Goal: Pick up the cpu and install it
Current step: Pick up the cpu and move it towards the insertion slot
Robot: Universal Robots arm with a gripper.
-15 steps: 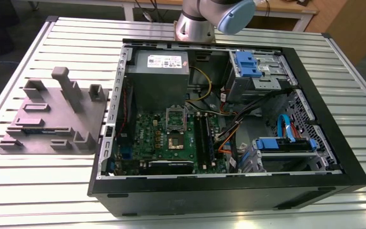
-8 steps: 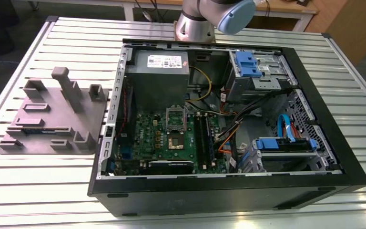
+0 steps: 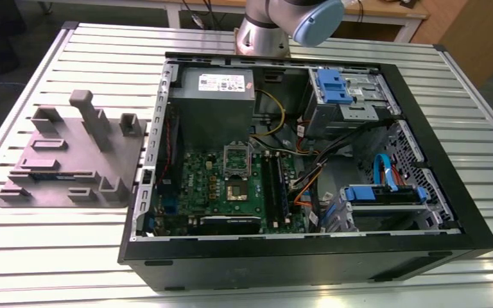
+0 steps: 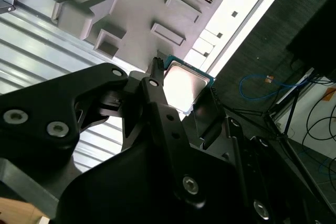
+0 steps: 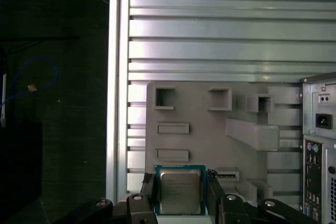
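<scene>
Currently gripped: I have the cpu (image 5: 180,190) clamped in the end effector (image 5: 181,196), in the first wrist view.
Position: aloft over the grey tray (image 5: 210,145).
Done: pickup.
Left: install; the socket (image 3: 236,190) sits unfilled, I judge.

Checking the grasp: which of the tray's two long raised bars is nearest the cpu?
The bar beside the cpu in the claw; the other bar lies beyond it.
</scene>
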